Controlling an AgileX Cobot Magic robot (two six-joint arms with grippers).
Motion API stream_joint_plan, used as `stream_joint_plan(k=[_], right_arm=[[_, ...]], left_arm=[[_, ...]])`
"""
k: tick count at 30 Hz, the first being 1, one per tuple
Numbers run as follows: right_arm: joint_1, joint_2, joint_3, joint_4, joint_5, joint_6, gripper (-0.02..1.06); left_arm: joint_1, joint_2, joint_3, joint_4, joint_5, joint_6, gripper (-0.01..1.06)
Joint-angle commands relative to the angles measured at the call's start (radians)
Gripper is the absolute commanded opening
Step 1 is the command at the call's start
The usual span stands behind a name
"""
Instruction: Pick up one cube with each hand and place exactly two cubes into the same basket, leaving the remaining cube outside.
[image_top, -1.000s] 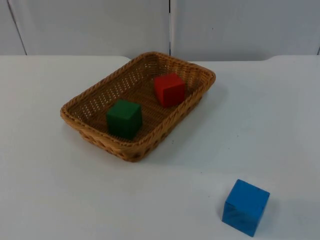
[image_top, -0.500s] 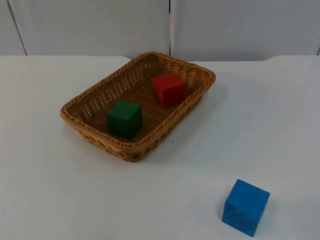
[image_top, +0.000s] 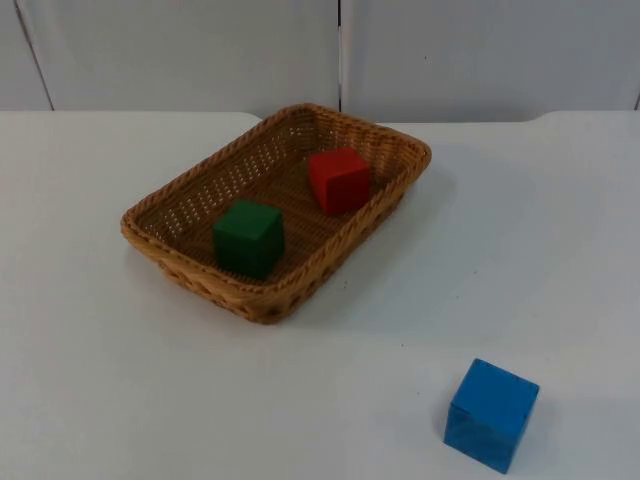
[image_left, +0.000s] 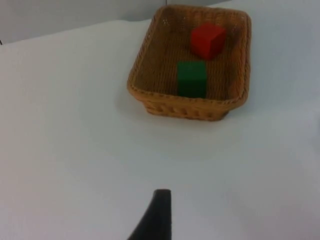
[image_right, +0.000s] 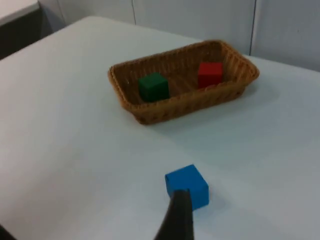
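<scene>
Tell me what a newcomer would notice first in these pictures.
The wicker basket at mid-table draws the eye first, with a green cube at its near end and a red cube at its far end. Next comes the blue cube, alone on the white table well outside the basket, toward the near right of the top view.
</scene>
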Motion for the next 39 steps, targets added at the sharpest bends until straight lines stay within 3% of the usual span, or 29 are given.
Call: stream_joint_plan(k=[1, 4, 14, 26, 30, 33, 34, 36, 39], right_arm=[[0.000, -0.004, -0.006, -0.019, 0.058, 0.005, 0.68], [0.000, -0.004, -0.007, -0.069, 0.116, 0.040, 0.68], [0.000, -0.004, 0.022, -0.085, 0.059, 0.065, 0.68], [0.000, -0.004, 0.022, -0.081, 0.059, 0.053, 0.68], [0.000, -0.004, 0.022, -0.081, 0.059, 0.053, 0.77], [0.000, -0.004, 0.022, -0.081, 0.059, 0.053, 0.95], [0.000, -0.004, 0.022, -0.081, 0.059, 0.053, 1.04], [0.000, -0.004, 0.022, -0.081, 0.059, 0.053, 1.05], [0.000, -0.004, 0.022, -0.081, 0.059, 0.053, 1.05]], left_arm=[[-0.003, -0.005, 0.010, 0.004, -0.009, 0.000, 0.86], [-0.003, -0.005, 0.009, 0.002, -0.009, 0.000, 0.86], [-0.003, -0.005, 0.009, 0.002, -0.009, 0.000, 0.86], [-0.003, -0.005, 0.009, 0.004, -0.009, 0.000, 0.86], [-0.003, -0.005, 0.009, 0.004, -0.009, 0.000, 0.86], [-0.003, -0.005, 0.009, 0.004, -0.009, 0.000, 0.86], [-0.003, -0.005, 0.009, 0.004, -0.009, 0.000, 0.90], [-0.003, -0.005, 0.009, 0.004, -0.009, 0.000, 0.93], [-0.003, -0.005, 0.009, 0.004, -0.009, 0.000, 1.05]])
